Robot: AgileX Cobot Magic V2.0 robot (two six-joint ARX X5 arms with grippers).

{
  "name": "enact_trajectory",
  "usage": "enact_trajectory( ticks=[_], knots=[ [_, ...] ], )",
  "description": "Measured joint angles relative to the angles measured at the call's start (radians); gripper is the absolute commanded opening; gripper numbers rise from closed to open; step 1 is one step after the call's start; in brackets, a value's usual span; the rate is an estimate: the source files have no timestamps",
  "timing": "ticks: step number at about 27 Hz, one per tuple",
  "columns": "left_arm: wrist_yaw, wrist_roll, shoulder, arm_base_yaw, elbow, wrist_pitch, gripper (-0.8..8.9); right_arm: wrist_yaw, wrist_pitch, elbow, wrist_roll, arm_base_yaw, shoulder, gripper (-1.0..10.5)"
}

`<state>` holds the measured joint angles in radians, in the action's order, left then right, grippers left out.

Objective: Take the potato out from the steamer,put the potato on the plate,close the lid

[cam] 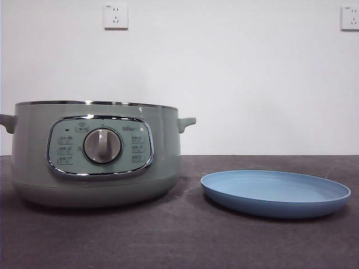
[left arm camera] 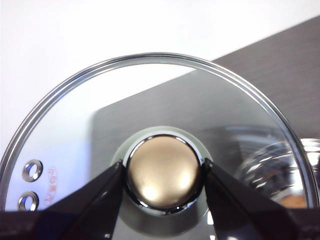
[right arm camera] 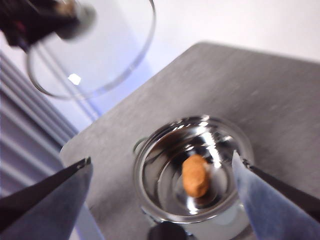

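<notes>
Wall sockets: two white sockets (cam: 115,15) were fixed high on the pale wall behind the table, one above the steamer and one at the far right edge of the front view.
Table: a dark grey table (cam: 185,235) carried the steamer and the plate; nothing stood between them or in front of them in the front view.
Steamer: the pale sage-green steamer (cam: 95,159) stood on the left of the table, uncovered, with a chrome rim, small side handles and a chrome-framed panel with a round knob in its middle.
Steamer inside: from the right wrist view the bowl was bright, mirror-like metal (right arm camera: 192,172).
Potato: the potato (right arm camera: 195,176) lay near the middle of the steamer's floor, oval, orange-brown, small against the bowl.
Plate: the light-blue plate (cam: 275,193) sat to the right of the steamer, apart from it, shallow, matte and bare.
Lid: the glass lid (left arm camera: 150,130) was held up off the steamer; it had a chrome rim, two small steam holes near the edge and a gold-toned, chrome-ringed knob cap.
Left pincer: the left pincer (left arm camera: 162,175) was pinching the lid's knob, one black jaw on each side of it.
Right pincer: the right pincer (right arm camera: 162,172) hung above the open steamer with its jaws spread wide, touching nothing, the potato below between them.
</notes>
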<state>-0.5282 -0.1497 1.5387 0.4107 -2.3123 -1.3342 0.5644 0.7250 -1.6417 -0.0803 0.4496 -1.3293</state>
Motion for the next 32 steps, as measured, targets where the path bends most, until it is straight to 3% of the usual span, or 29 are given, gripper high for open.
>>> enact_trajectory(
  ticks=[3, 16, 21, 28, 29, 31, 32],
  knots=[
    [-0.065, -0.003, -0.006, 0.000, -0.060, -0.004, -0.08, -0.052, 0.008, -0.060, -0.001, 0.066, -0.104, 4.7],
    [-0.055, -0.003, -0.029, 0.000, -0.066, -0.005, -0.09, -0.385, 0.301, -0.694, 0.116, 0.312, -0.743, 4.8],
    [-0.055, -0.003, -0.029, 0.000, -0.065, -0.005, -0.09, -0.463, 0.338, -0.703, 0.148, 0.359, -0.910, 5.2],
    [-0.056, -0.003, -0.028, 0.000, -0.065, -0.005, -0.09, -0.465, 0.370, -0.703, 0.171, 0.364, -1.062, 4.9],
    [-0.056, -0.003, -0.028, 0.000, -0.066, -0.005, -0.09, -0.472, 0.368, -0.703, 0.172, 0.364, -1.065, 3.9],
    [-0.056, -0.003, -0.028, 0.000, -0.066, -0.005, -0.08, -0.508, 0.351, -0.703, 0.182, 0.367, -1.065, 0.4],
    [-0.055, -0.003, -0.028, 0.000, -0.065, -0.005, -0.08, -0.515, 0.360, -0.703, 0.195, 0.367, -1.065, -0.1]
  ],
)
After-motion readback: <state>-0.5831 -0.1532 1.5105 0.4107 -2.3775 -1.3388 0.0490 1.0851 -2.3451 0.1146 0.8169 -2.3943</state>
